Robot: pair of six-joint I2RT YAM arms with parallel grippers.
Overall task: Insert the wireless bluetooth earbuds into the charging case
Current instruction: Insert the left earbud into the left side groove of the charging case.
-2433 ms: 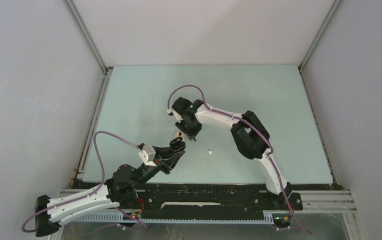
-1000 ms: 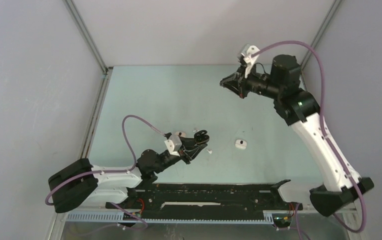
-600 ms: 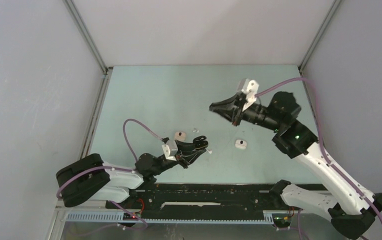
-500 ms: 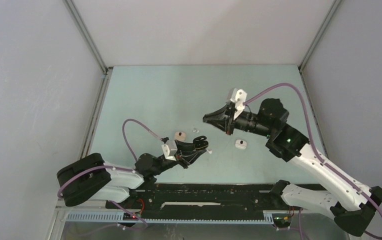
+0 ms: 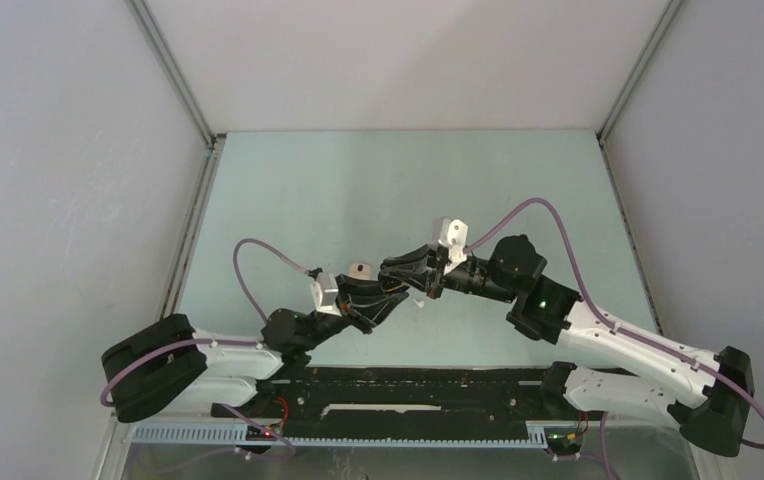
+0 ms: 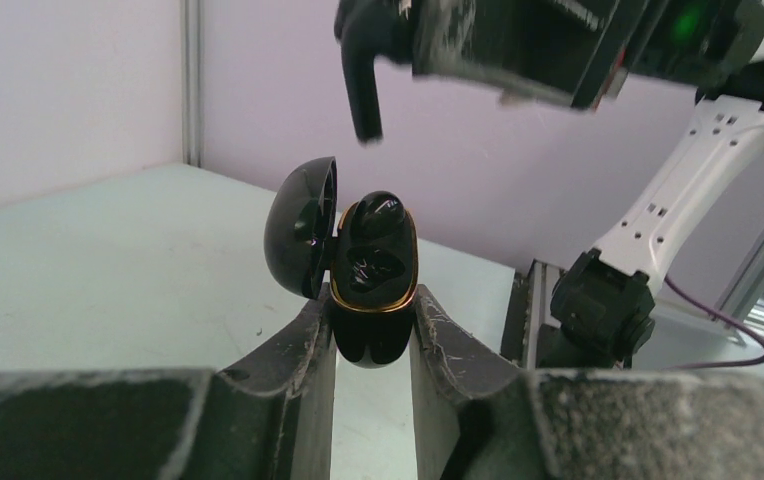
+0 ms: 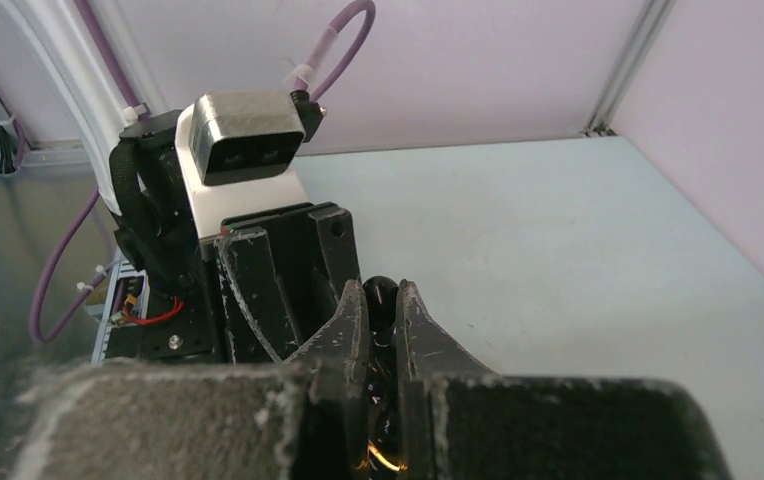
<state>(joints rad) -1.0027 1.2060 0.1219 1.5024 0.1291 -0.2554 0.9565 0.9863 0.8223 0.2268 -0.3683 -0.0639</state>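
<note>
The glossy black, gold-rimmed oval plastic charging case is clamped by its lower half in the left tool, whose jaws are closed on it, and it is held clear of the pale green desk. In the left wrist view the case stands upright. Its long axis runs from 6 to 12 o'clock, and its domed lid is swung open towards 9 o'clock. A rounded black bud appears to be seated in the upper pocket. The lower pocket is judged vacant, though glare leaves this uncertain.

The right tool is poised at 12 o'clock of the case, just apart from it, with its jaws shut. Whether a bud is pinched there cannot be told; only a dark slender part is seen hanging from it. A short descent towards 6 o'clock, along the case's long axis, is therefore judged to be called for. The open lid is the edge to be avoided, and open room is seen at 3 o'clock.

Close by in the top view, a small pale case lies on the desk at 10 o'clock of the tools. A tiny white bud lies on the desk at 4 o'clock.
</note>
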